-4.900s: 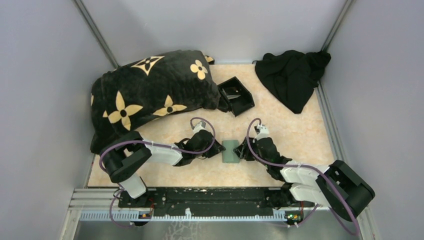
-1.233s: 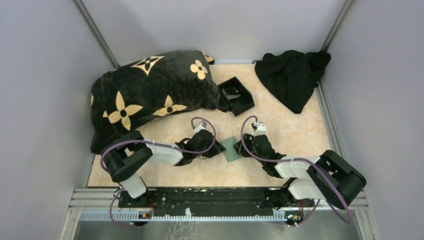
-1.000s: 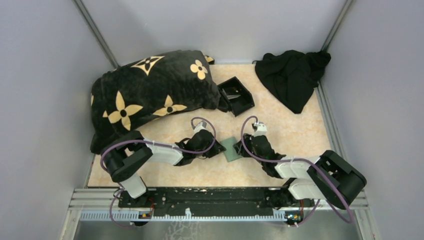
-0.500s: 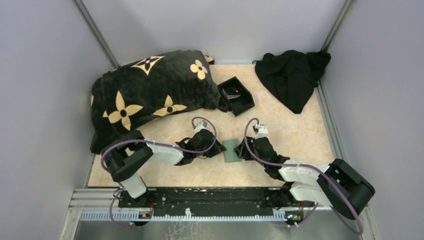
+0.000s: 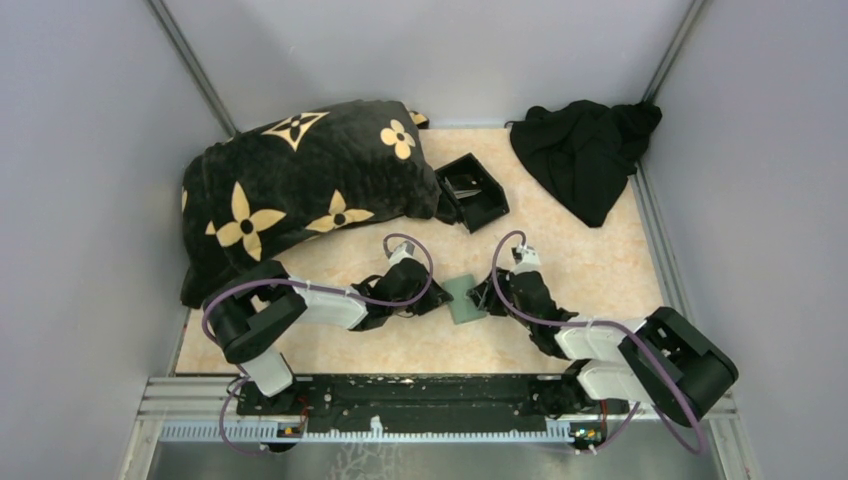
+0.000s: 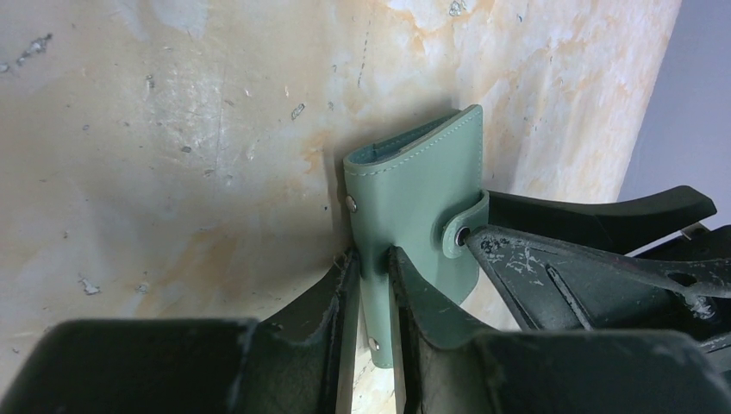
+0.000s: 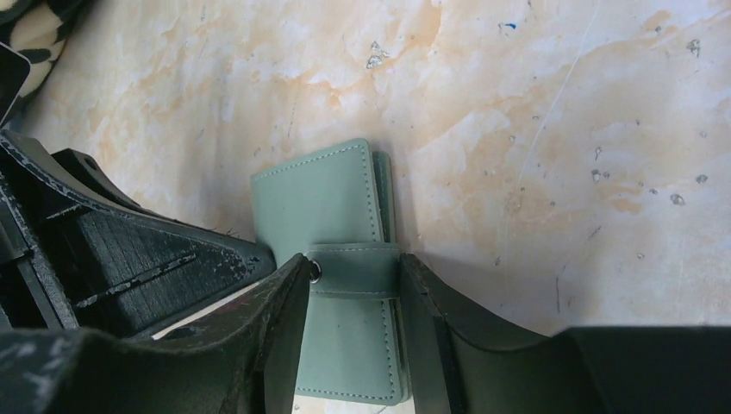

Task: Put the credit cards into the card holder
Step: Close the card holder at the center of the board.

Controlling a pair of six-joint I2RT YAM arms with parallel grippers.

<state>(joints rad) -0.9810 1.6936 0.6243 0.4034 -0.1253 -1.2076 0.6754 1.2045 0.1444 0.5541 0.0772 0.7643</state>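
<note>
Whatever lies inside the card holder point(image 5: 465, 299) is hidden: its strap point(image 7: 362, 269) lies across the closed fold. The black box point(image 5: 488, 212) holds something pale, too small to make out. The sage holder sits mid-table point(image 5: 600, 270) between both grippers; whether it rests on the surface or is lifted is unclear. The left gripper point(image 6: 372, 263) is clamped on its near edge. The right gripper point(image 7: 353, 266) straddles the strap, a finger at either end; whether it squeezes cannot be told. Since half a second ago the holder has tilted slightly and the right arm's elbow has swung inward.
</note>
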